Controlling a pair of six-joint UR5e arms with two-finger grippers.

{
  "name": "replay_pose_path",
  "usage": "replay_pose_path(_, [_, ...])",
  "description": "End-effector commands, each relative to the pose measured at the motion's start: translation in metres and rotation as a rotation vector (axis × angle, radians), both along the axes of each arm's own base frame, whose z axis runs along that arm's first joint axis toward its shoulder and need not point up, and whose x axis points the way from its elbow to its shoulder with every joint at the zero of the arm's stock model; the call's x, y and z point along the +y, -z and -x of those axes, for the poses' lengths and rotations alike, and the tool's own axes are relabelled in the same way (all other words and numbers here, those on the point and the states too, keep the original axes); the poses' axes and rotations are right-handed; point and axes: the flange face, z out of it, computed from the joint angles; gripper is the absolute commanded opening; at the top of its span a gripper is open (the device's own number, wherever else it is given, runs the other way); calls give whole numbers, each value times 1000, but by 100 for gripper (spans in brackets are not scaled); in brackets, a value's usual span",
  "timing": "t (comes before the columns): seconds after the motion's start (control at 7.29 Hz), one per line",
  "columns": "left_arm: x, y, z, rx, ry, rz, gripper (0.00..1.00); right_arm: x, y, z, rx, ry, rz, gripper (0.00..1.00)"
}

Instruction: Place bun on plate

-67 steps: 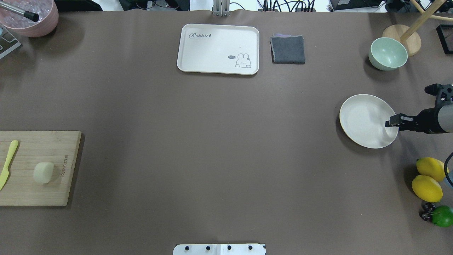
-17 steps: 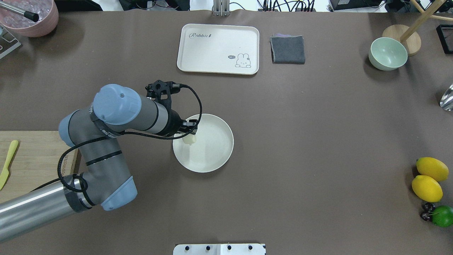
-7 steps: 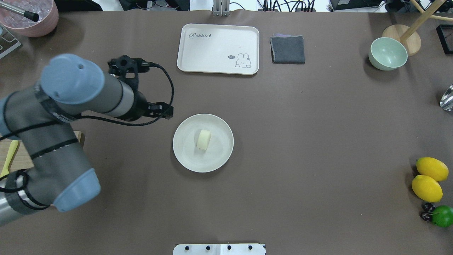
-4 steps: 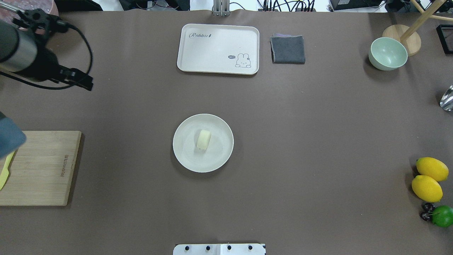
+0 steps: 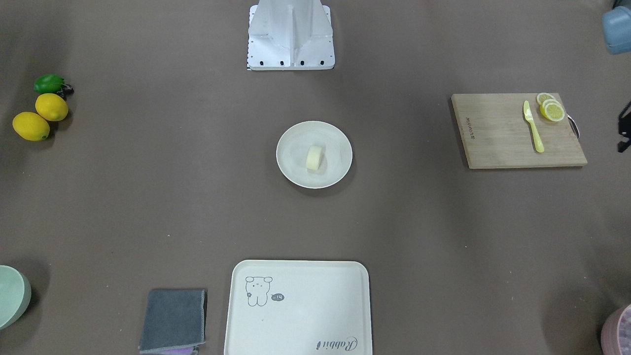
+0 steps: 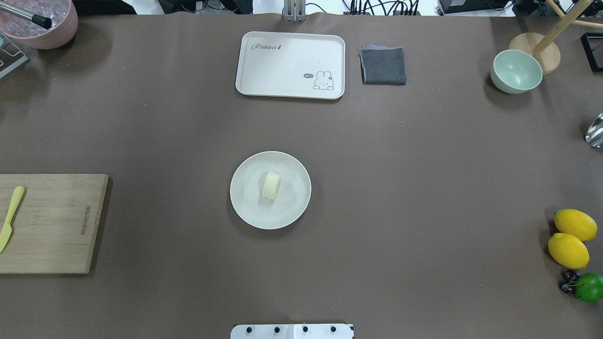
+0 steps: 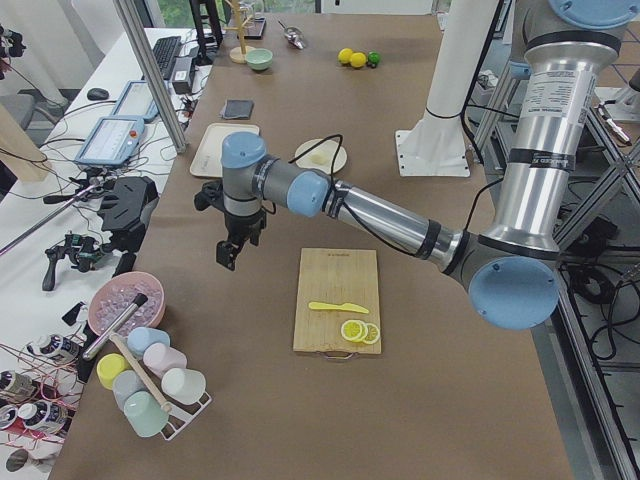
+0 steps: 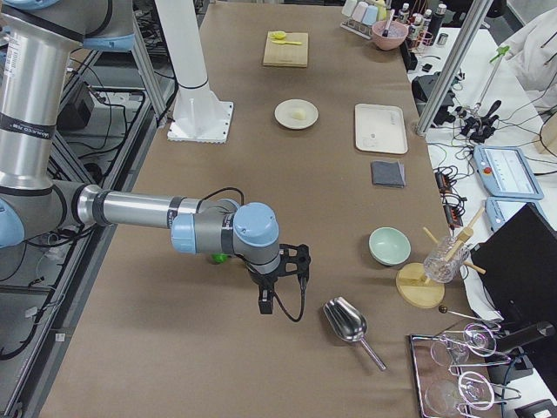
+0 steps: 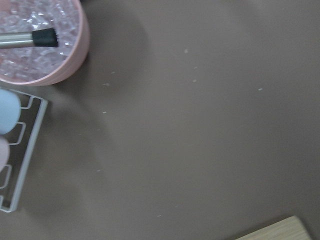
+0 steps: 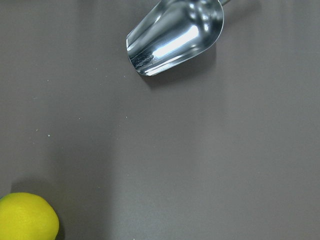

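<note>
The pale bun [image 6: 271, 185] lies on its side in the middle of the round cream plate [image 6: 292, 207], at the table's centre. The front view shows the same bun [image 5: 314, 158] on the plate [image 5: 296, 167], with nothing touching it. My left gripper [image 7: 229, 262] hangs over bare table near the pink bowl, far from the plate; it is open. At the opposite end my right gripper [image 8: 265, 306] points down beside a metal scoop [image 8: 346, 322], and I cannot tell whether it is open or shut. Neither wrist view shows fingers.
A wooden cutting board [image 6: 52, 223] with a yellow knife [image 6: 10, 217] and lemon slices [image 5: 551, 108] lies at the left. A cream tray [image 6: 290, 65], a grey cloth [image 6: 383, 65] and a green bowl [image 6: 516, 71] stand at the back. Two lemons [image 6: 570, 238] lie at the right.
My left arm has pulled back to the left and out of the overhead view. The bun stays where it lay on the plate.
</note>
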Motion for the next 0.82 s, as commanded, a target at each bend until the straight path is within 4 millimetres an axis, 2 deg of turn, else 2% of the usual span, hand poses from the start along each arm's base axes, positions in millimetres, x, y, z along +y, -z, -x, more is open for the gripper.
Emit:
replay_pose_path(0.0, [19, -79, 71, 61, -39, 30, 98, 0, -5, 0, 1, 1, 8, 100])
replay_pose_path(0.14, [42, -108, 79, 61, -35, 72, 98, 0, -5, 0, 1, 1, 8, 100])
replay_pose_path(0.27, [78, -138, 81, 82, -37, 112, 98, 0, -5, 0, 1, 1, 8, 100])
replay_pose_path(0.41, [90, -164, 79, 99, -34, 159, 98, 0, -5, 0, 1, 1, 8, 100])
replay_pose_path(0.69, [103, -176, 82, 95, -21, 173, 98, 1, -5, 0, -1, 1, 9, 100])
